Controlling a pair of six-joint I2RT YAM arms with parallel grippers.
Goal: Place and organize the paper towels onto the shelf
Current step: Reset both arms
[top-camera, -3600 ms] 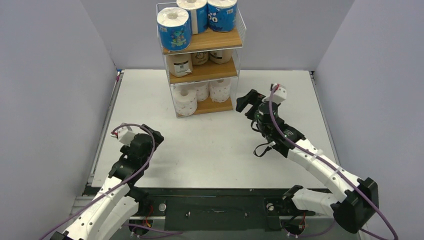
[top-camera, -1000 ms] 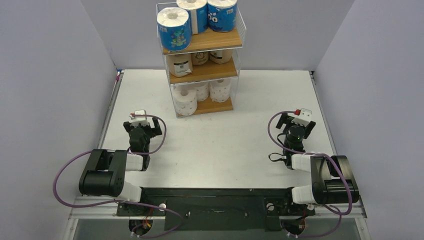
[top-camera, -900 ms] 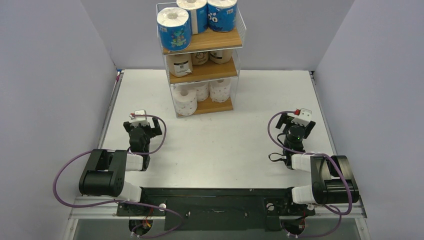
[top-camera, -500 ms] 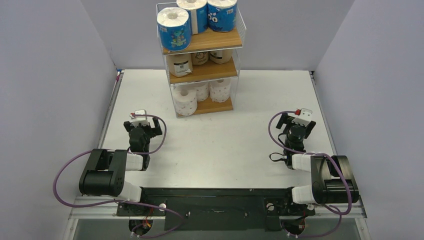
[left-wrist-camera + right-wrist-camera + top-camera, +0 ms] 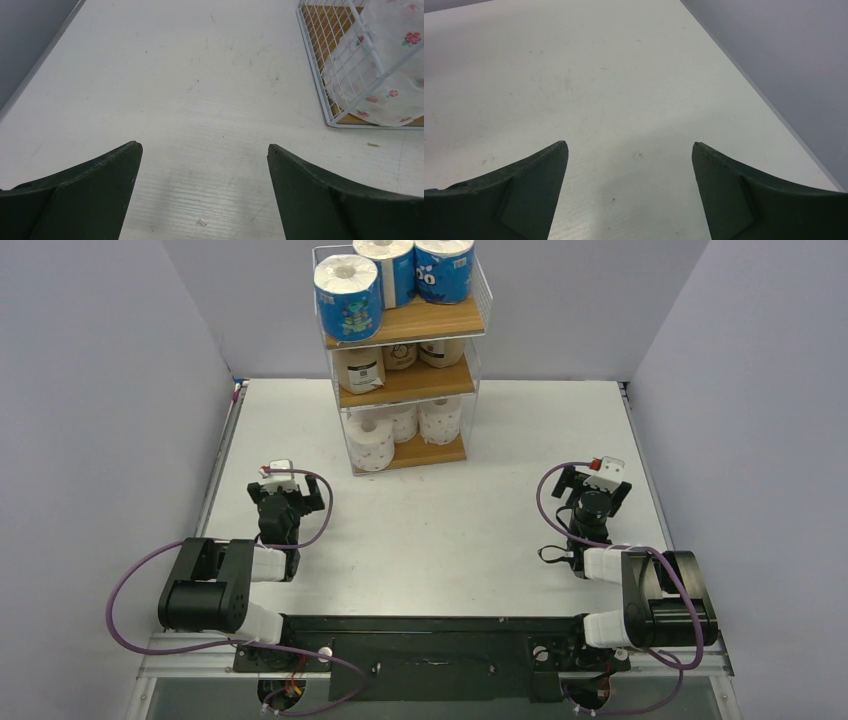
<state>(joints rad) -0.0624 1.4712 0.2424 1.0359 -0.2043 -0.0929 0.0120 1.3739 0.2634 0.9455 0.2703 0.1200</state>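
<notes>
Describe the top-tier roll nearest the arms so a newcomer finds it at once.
Start at the tall shelf of wooden boards in a white wire frame, toward the far side of the white table. Its top board holds three blue printed-wrap paper rolls. The one wanted is the front-left roll: it stands forward of the other two, at the left corner.

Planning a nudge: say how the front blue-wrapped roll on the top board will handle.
Standing on end, the short fat blue-wrapped paper roll probably slides rather than tips. Its hollow core suggests lightness. Near the wooden board edge, it might fall.
</notes>
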